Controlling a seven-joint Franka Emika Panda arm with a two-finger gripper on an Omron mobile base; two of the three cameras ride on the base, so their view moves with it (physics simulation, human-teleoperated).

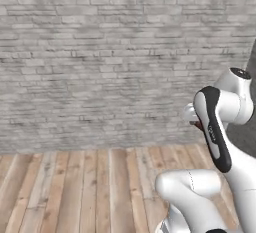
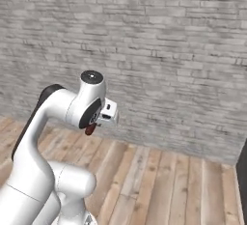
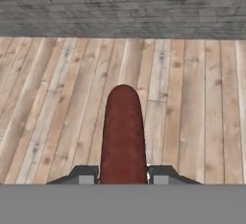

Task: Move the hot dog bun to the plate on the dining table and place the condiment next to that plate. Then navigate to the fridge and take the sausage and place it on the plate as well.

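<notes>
The gripper (image 3: 123, 174) is pinching the sausage (image 3: 123, 134), one dark fingertip pressed against each side of its near end, so the dark red-brown stick juts straight out ahead of the hand with its rounded far tip free. That end-on hold looks chosen so the sausage can later be lowered lengthwise onto a flat surface and let go without the fingers touching down first. In the right base view the sausage (image 2: 90, 129) shows as a small dark stub hanging just below the hand, with the arm folded in close to the robot's body; carrying the load tucked in like this probably keeps it steady and clear of obstacles while the base drives. Under the hand is bare wooden floor (image 3: 192, 103), and beyond it a grey brick wall (image 1: 100, 52) closes the far side of the room. Judging by this, the robot is between the fridge and the dining table, with the sausage in hand and the plate not yet reached.
</notes>
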